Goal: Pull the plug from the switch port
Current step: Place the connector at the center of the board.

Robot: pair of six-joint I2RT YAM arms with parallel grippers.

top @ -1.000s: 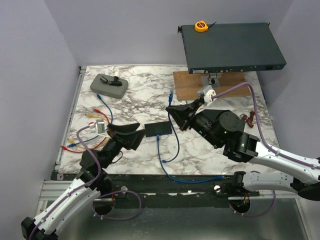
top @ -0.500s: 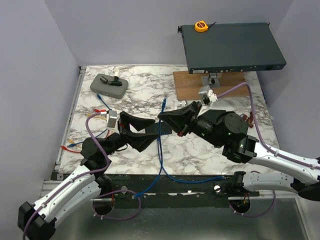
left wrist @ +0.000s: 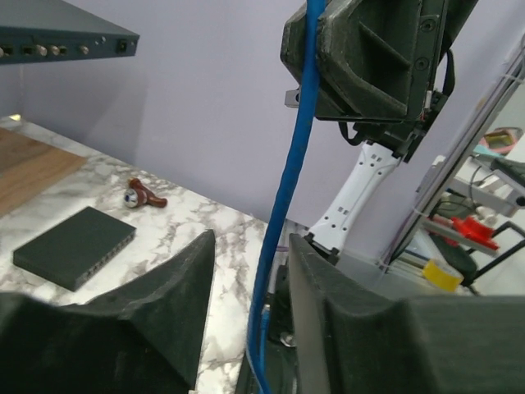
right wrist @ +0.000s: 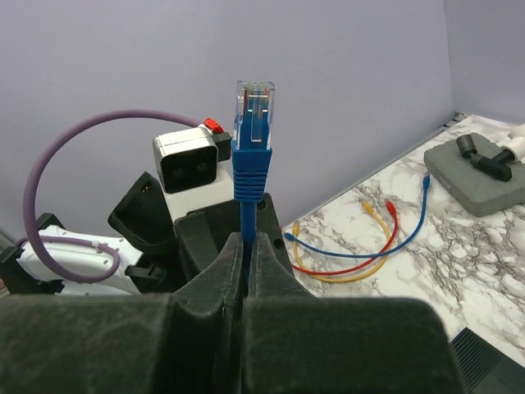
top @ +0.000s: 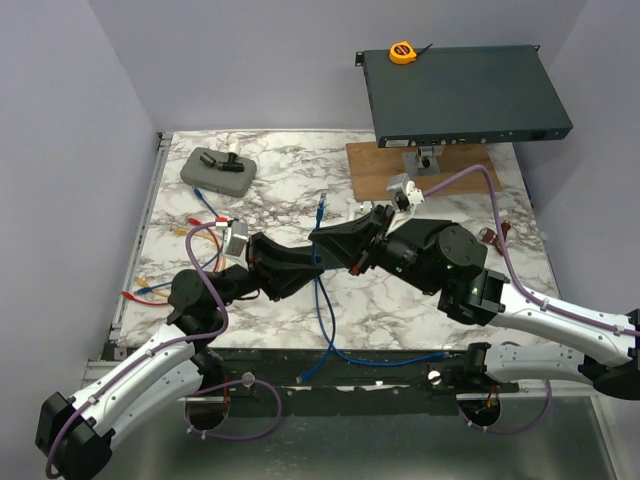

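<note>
Plug [right wrist: 254, 103] stands free above your right jaws, clamped on the blue cable [left wrist: 287, 189], switch [left wrist: 74, 246] lying below on the surface [left wrist: 180, 222]; centre the cable between the left jaws, standing apart, before you close.

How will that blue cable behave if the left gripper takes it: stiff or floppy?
Probably floppy: the blue cable hangs slack from the right gripper and ends free in the air. The short stub above the pinch stands upright with its plug, so short lengths likely hold. It may slip through the left gripper, not yet closed on it.
</note>
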